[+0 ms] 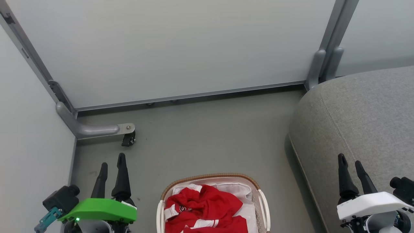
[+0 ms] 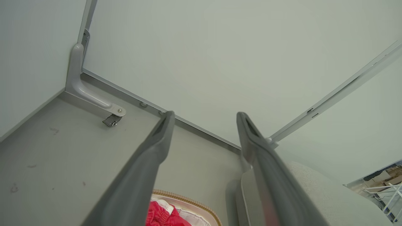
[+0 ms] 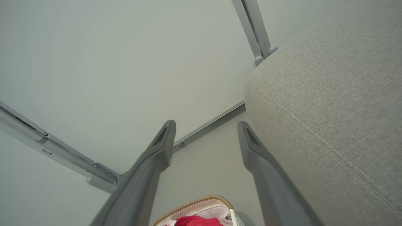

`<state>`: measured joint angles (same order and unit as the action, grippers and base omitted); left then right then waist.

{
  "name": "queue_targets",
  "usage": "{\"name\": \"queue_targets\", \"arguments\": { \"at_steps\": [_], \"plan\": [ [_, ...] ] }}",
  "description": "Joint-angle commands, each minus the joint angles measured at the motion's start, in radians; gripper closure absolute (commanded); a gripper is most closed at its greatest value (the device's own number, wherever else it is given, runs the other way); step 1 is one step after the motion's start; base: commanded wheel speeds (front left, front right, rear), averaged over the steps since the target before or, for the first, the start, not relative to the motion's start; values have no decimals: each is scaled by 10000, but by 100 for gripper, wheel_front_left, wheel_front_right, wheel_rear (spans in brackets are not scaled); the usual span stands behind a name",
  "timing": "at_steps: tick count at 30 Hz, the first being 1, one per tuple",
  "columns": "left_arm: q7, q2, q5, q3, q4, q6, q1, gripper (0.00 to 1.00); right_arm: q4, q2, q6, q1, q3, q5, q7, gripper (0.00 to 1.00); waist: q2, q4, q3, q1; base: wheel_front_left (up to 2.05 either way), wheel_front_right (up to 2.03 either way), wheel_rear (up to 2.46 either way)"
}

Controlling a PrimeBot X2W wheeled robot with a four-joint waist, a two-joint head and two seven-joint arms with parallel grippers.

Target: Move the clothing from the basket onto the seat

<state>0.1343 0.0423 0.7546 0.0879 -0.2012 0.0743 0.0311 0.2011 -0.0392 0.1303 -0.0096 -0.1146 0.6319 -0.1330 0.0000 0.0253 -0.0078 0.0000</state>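
Note:
Red clothing point(image 1: 202, 207) with white striped trim lies bunched in the white basket point(image 1: 263, 202), which has a brown woven rim and stands on the floor at the bottom centre. The clothing point(image 2: 161, 215) and the basket rim point(image 2: 185, 198) peek in low in the left wrist view; the basket point(image 3: 201, 203) also shows low in the right wrist view. The grey seat point(image 1: 362, 116) fills the right side. My left gripper point(image 1: 112, 164) hangs open left of the basket, holding nothing. My right gripper point(image 1: 350, 161) hangs open over the seat's near part, holding nothing.
Pale partition panels point(image 1: 181, 48) close off the back and left, with a grey metal foot and caster point(image 1: 127, 137) on the floor at the left. Bare grey floor point(image 1: 210, 136) lies between basket, panels and seat point(image 3: 329, 94).

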Motion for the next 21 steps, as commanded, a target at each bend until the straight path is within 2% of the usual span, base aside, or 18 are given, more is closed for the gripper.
{"name": "queue_targets", "arguments": {
  "at_steps": [1, 21],
  "plan": [
    [105, 68, -161, 16, 28, -56, -31, 0, -32, -74, 4, 79, 28, -328, -112, 0, 0, 11, -3, 0, 0, 0, 0],
    [580, 86, -1775, 423, -528, -153, -54, 0, -80, -103, 5, 156, 208, -2468, -595, 0, 0, 124, -54, 0, 0, 0, 0]
  ]
}}
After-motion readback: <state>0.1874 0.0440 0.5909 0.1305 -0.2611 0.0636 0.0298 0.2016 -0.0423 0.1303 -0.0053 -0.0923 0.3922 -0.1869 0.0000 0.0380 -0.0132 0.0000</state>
